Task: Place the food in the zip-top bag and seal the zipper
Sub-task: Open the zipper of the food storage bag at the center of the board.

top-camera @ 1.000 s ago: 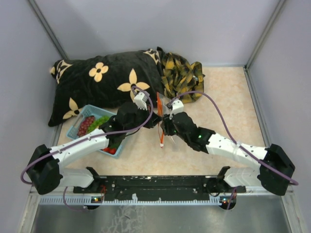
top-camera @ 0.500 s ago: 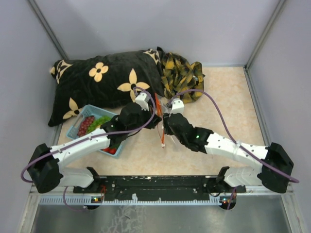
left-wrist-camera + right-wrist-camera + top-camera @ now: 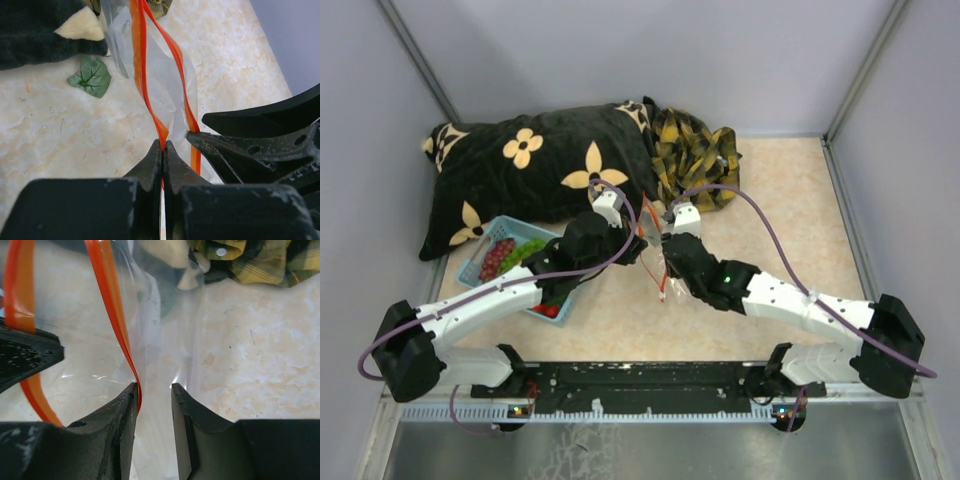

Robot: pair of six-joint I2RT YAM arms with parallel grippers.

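Left gripper point(image 3: 162, 146) stays clamped on one lip of the zipper point(image 3: 136, 65); right gripper point(image 3: 154, 390) jaws have narrowed around the other lip, not yet pinching; food point(image 3: 500, 255) still waits in basket point(image 3: 472, 271).

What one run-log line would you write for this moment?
left tool: shut on zipper | right tool: open, bag film between jaws | zipper: unsealed | food: in basket, leaf on table

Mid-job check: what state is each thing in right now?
zip-top bag: lifted, mouth open
zipper: unsealed, strips apart
food: in the basket, not bagged
green leaf: loose on the table
left gripper: shut on a zipper strip
right gripper: open around the other strip
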